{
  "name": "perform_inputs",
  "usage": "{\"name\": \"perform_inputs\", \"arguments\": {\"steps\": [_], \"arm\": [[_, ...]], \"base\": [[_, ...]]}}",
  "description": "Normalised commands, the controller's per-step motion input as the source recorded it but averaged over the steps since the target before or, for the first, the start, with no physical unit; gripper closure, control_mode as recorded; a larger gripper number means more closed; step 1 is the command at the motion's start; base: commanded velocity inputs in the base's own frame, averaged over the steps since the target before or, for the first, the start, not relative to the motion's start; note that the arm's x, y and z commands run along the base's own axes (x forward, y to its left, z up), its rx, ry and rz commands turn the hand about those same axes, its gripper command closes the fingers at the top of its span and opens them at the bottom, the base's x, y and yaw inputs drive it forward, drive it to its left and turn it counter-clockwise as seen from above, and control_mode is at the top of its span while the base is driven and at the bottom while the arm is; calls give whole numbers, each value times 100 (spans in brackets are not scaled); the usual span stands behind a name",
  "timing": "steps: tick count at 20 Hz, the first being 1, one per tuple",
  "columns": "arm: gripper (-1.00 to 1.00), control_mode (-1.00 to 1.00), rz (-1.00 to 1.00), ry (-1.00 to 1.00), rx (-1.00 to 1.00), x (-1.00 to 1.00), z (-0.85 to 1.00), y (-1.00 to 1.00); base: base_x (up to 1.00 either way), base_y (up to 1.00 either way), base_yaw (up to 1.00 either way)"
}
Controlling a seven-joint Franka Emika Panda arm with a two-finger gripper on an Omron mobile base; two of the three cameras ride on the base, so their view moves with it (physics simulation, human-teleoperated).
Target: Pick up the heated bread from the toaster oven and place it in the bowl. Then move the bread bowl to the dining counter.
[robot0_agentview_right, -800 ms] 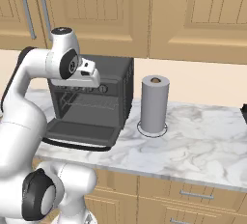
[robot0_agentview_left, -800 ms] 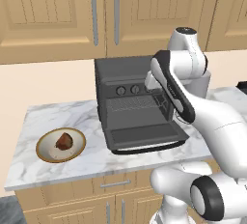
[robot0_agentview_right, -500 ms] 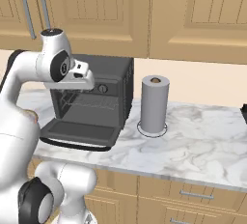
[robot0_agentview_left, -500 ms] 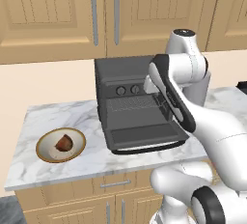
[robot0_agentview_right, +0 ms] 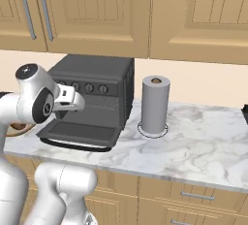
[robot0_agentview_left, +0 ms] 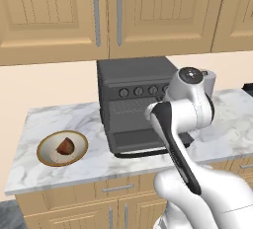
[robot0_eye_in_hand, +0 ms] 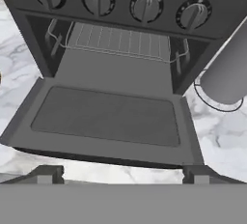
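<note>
Robot arm backs away from the open toaster oven
Its open, empty gripper has retreated; bread already lies in the bowl, so carrying comes next

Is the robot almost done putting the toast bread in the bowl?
Not yet. Done: the toaster oven door is down, so the wire rack shows. I can't spot any bread on it. In hand: nothing; the open pincer faces the door. The bowl holds a dark brown chunk. Left: fetch the bread, drop it in, carry the bowl away.
</note>
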Motion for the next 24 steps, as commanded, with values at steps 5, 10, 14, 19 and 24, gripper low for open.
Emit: {"name": "perform_inputs", "arguments": {"steps": [5,10,14,19,24], "arm": [[-100,-100,-2,-23,0,21,-7,0],[-100,-100,-2,-20,5,34,0,0],[-100,-100,0,-15,5,36,0,0],[-100,-100,0,-7,5,46,-3,0],[-100,-100,0,0,1,45,-18,0]], "base": [[0,0,0],[0,0,0],[0,0,0],[0,0,0],[0,0,0]]}}
